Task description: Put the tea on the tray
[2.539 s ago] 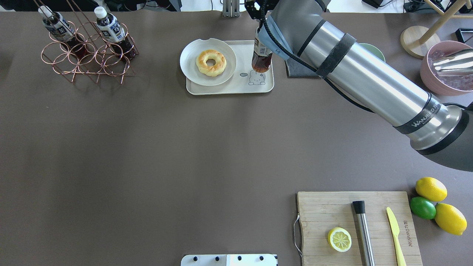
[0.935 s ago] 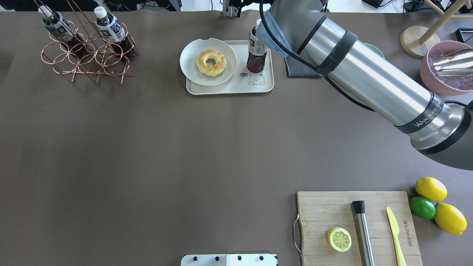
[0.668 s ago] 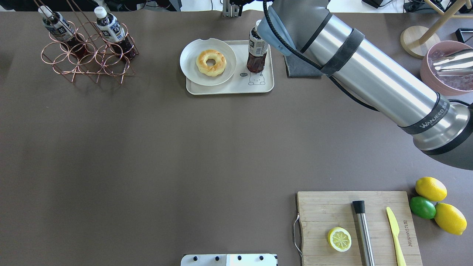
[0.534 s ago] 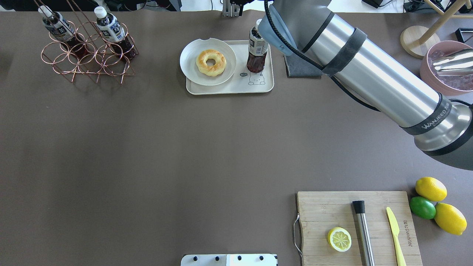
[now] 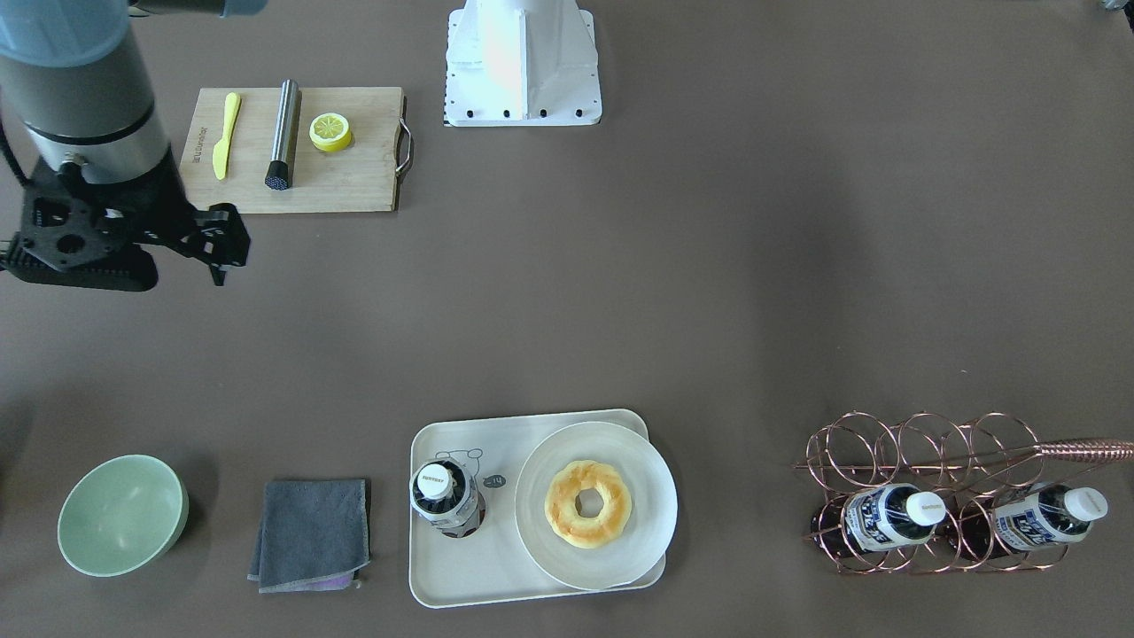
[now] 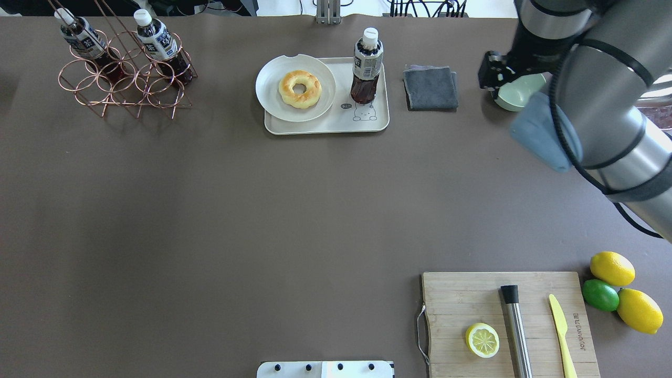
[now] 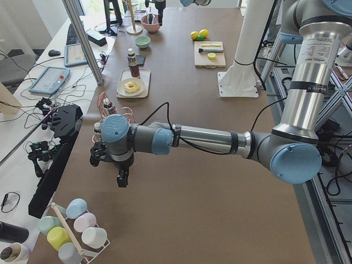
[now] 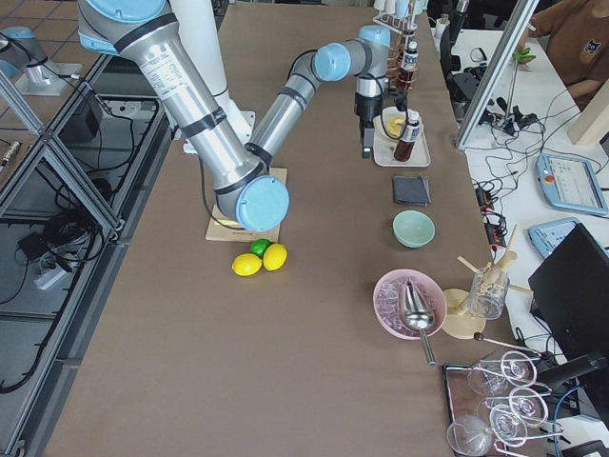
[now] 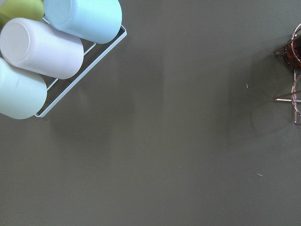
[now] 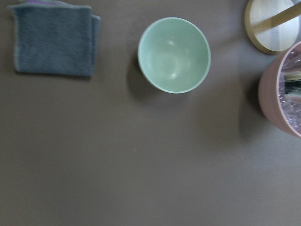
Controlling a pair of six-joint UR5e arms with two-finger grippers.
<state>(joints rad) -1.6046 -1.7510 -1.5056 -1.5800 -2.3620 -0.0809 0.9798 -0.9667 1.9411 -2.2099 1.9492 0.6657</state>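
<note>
The tea bottle [image 6: 366, 65] stands upright and free on the right part of the cream tray [image 6: 325, 126], just behind the bear drawing. It also shows in the front-facing view [image 5: 447, 496], on the tray [image 5: 461, 576]. My right gripper [image 6: 484, 77] hangs high short of the green bowl [image 6: 517, 94], well right of the tray; in the front-facing view [image 5: 226, 257] its jaws look apart and empty. My left gripper [image 7: 121, 179] shows only in the exterior left view, beyond the copper rack [image 6: 126, 84]; I cannot tell whether it is open or closed.
A plate with a doughnut [image 6: 299, 88] fills the tray's left part. Two alike bottles [image 6: 157, 42] lean in the rack. A grey cloth [image 6: 430, 86] lies right of the tray. A cutting board [image 6: 472, 299], lemons [image 6: 611, 268] and a pink ice bowl [image 10: 287, 94] are on my right.
The right gripper set the bottle upright on the tray, let go, and the arm swung away to the right, short of the green bowl. The bottle stays on the tray.
</note>
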